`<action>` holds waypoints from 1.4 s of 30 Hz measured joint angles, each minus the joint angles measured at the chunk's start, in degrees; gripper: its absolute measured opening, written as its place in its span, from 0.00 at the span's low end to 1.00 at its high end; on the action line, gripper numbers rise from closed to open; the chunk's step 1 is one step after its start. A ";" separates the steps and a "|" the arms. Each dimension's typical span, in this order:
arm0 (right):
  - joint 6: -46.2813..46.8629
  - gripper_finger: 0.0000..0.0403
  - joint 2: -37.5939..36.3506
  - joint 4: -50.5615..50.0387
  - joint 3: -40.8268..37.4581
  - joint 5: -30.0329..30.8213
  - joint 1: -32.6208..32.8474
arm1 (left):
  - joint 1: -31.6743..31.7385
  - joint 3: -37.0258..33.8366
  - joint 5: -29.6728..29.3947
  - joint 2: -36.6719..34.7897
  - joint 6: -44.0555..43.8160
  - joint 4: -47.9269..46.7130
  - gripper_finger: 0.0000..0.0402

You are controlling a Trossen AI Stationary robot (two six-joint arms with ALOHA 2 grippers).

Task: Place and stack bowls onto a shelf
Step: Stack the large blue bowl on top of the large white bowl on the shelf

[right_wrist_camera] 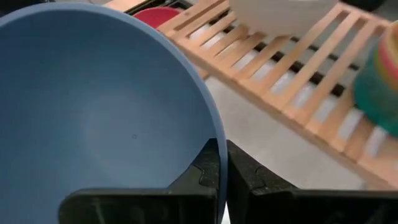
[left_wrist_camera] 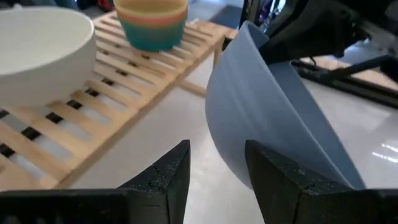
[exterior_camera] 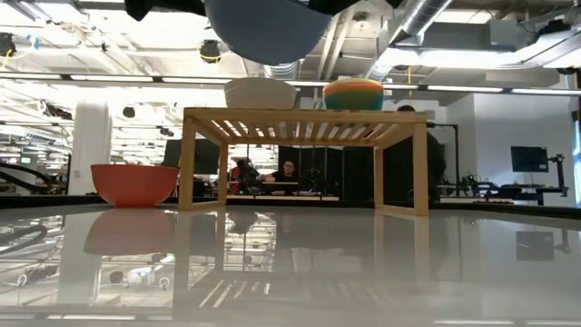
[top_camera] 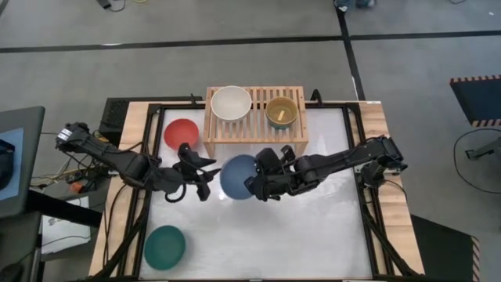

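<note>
The blue bowl (top_camera: 237, 177) hangs in the air in front of the shelf (top_camera: 254, 135), held by my right gripper (top_camera: 262, 182), which is shut on its rim. In the low view the blue bowl (exterior_camera: 268, 27) is well above the table. My left gripper (top_camera: 202, 178) is open just to the bowl's left; in its wrist view the open fingers (left_wrist_camera: 217, 155) stand short of the bowl's outer wall (left_wrist_camera: 261, 112). The cream bowl (top_camera: 231, 102) and a nest of smaller bowls (top_camera: 282, 113) stand on the shelf's slats. The red bowl (top_camera: 182, 135) and the dark green bowl (top_camera: 164, 247) rest on the table. My right gripper pinches the blue bowl's rim (right_wrist_camera: 217, 146) on the side toward the table's right, one finger inside the bowl and one outside. The fingers come from the right, slanting down. The bowl is lifted clear of the table and tilted.
The shelf's slats are bare left of the cream bowl (exterior_camera: 260, 93) and right of the nested bowls (exterior_camera: 353, 94). The red bowl (exterior_camera: 133, 184) sits beside the shelf's left leg. Room beyond the table shows desks and a person.
</note>
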 joint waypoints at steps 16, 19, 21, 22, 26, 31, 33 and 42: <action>-6.18 0.07 -0.04 -2.70 0.06 10.34 -1.62 | 6.24 0.02 2.40 0.28 8.47 12.09 0.35; -9.82 0.07 -0.04 -0.44 0.06 11.25 -1.32 | 8.36 0.02 2.11 0.20 8.49 12.15 0.35; -13.11 0.07 -0.02 0.93 0.06 12.62 -1.06 | 9.70 0.02 2.28 0.20 9.48 12.07 0.35; -14.71 0.07 -0.02 1.77 0.04 13.46 -0.99 | 10.40 0.02 2.47 0.20 10.40 12.05 0.34; -18.97 0.07 0.14 3.54 1.36 15.72 -0.70 | 12.23 0.02 4.22 0.17 13.06 12.16 0.28; -28.88 0.07 0.15 6.38 4.79 17.24 -0.50 | 12.62 0.13 3.17 0.00 14.94 12.20 0.17; -32.74 0.07 0.15 7.50 6.25 17.26 -0.55 | 12.67 0.13 1.50 0.02 15.15 12.26 0.12; -39.49 0.14 -0.13 10.37 10.28 14.65 -1.12 | 12.86 2.57 -2.36 0.19 17.70 11.96 0.01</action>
